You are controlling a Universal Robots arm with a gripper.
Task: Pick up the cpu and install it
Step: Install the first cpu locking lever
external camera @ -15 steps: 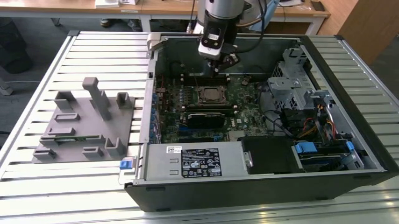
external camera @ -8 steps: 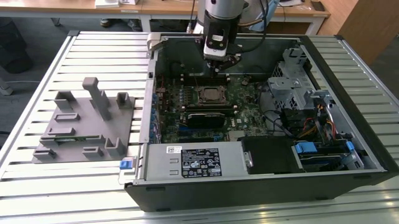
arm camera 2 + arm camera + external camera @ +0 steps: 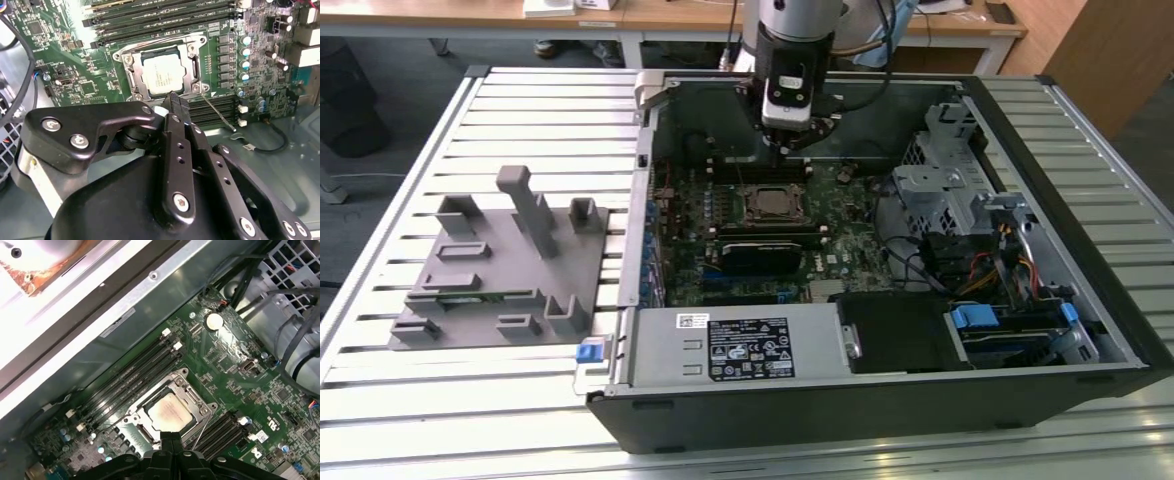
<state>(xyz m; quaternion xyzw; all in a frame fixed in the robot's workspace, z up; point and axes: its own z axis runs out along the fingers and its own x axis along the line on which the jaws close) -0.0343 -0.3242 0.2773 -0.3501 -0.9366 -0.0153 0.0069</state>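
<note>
1. Three views, starting with the exterior view: finding the gripper hanging from the arm over the far end of the open computer case, above the green motherboard and just beyond its socket frame. Noting a grey fixture block lying on the slatted table at the exterior view's left, just beside the case and well apart from the gripper.

2. Turning to the second wrist view: looking past the black gripper, clenched with its fingers pressed together and gripping nothing. Seeing the cpu lying flat, silver top up, inside the metal socket frame, beyond the fingertips. Noting memory slots running alongside the frame, a thin wire lever slanting out from one corner of it, and a row of capacitors just beside it.

3. Ending with the first wrist view: finding the cpu sitting in the socket frame, with the clenched tips of the gripper near its edge. Noting memory slots flanking the frame on two sides, a round coin cell farther along the board, bundled cables beyond that, and the grey case wall bordering the board.
</note>
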